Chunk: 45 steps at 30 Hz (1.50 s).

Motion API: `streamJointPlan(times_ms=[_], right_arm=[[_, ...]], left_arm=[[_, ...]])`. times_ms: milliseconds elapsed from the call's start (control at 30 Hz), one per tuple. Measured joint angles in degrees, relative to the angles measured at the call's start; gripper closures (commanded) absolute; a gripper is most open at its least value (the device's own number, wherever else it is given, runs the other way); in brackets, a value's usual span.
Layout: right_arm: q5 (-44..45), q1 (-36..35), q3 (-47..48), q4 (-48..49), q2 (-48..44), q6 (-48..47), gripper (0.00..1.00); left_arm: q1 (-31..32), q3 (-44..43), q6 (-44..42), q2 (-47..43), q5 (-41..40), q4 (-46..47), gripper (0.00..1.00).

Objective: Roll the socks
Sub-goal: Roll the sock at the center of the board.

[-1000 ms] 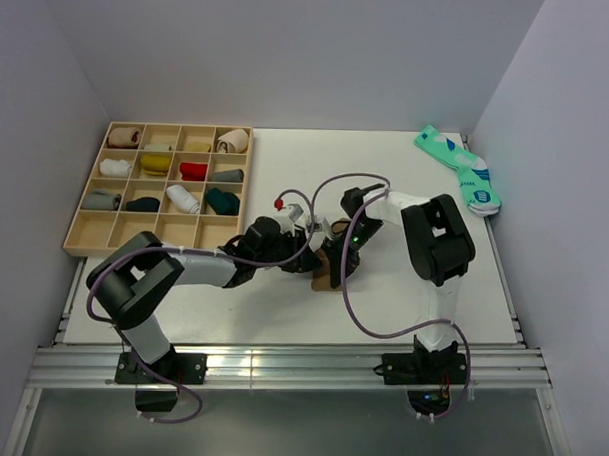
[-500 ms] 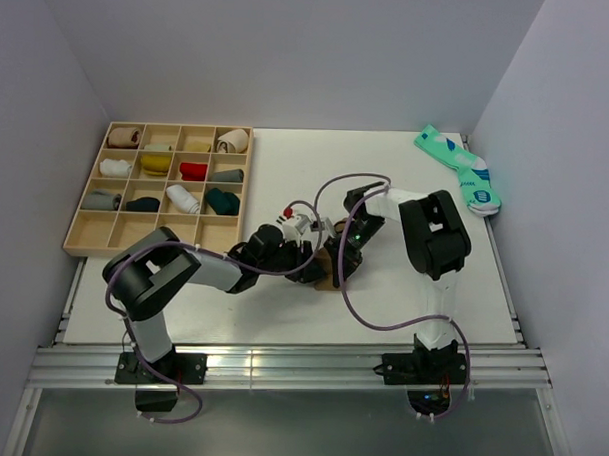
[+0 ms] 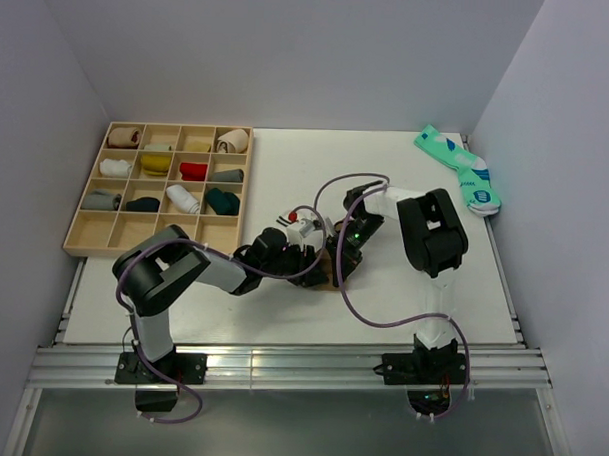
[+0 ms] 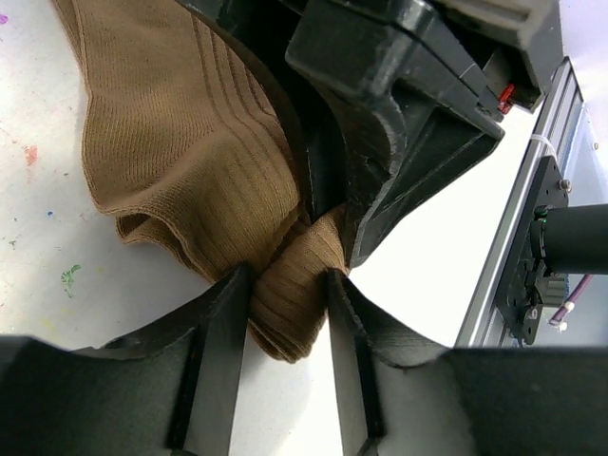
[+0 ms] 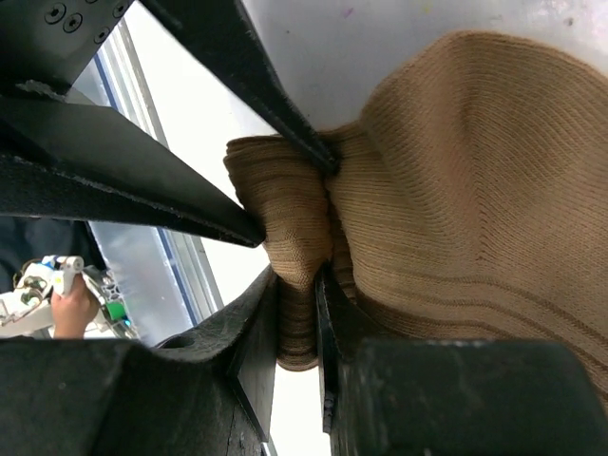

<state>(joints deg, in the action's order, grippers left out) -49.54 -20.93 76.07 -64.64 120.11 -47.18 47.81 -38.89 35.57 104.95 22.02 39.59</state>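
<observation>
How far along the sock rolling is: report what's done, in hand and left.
Done: rolled socks sit in many compartments of the wooden tray. In hand: the left gripper and right gripper both pinch a bunched fold of the tan-brown sock at mid-table; it is not yet a roll. Left: the teal pair lies flat at the far right corner.

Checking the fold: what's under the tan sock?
White table shows around the tan sock; left tool and right tool each pinch its bunched end. Anything beneath the fabric is hidden.
</observation>
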Motion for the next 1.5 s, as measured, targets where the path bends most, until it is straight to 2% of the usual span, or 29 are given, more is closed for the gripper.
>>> streamJointPlan(times_ms=[100,133,200,233,300,533,700,1000,1333,1500], right_arm=[[0.3,0.1,0.0,0.3,0.1,1.2,0.76],[0.4,0.1,0.0,0.5,0.1,1.5,0.74],[0.8,0.1,0.0,1.1,0.1,2.6,0.71],[1.1,0.1,0.0,1.3,0.0,3.0,0.67],[1.7,0.2,-0.2,1.9,0.0,4.3,0.63],[3.7,0.2,-3.2,6.2,-4.6,8.7,0.48],[7.4,0.3,-7.9,14.0,-12.2,11.0,0.46],[10.1,3.5,-15.5,21.9,-25.1,9.8,0.45],[10.9,4.4,-24.9,28.2,-36.5,5.1,0.43],[11.7,2.6,-28.1,31.3,-40.7,2.7,0.43]], left_arm=[[0.0,-0.2,0.0,0.2,0.0,-0.1,0.67],[0.1,-0.5,0.0,0.3,0.1,-0.3,0.76],[0.1,-1.2,0.2,0.4,0.2,-1.3,0.85],[0.2,-1.7,0.2,0.5,0.2,-2.0,0.93],[0.2,-2.8,0.3,0.7,0.1,-3.7,0.99],[0.7,-5.3,3.0,0.7,-1.6,-8.9,1.0],[0.8,-7.0,5.8,0.7,-2.8,-12.9,1.0],[0.3,-8.6,10.9,0.7,-2.2,-17.5,1.0],[-1.5,-9.8,16.6,1.8,3.1,-21.1,1.0],[-2.5,-10.0,18.9,3.1,7.8,-21.5,1.0]])
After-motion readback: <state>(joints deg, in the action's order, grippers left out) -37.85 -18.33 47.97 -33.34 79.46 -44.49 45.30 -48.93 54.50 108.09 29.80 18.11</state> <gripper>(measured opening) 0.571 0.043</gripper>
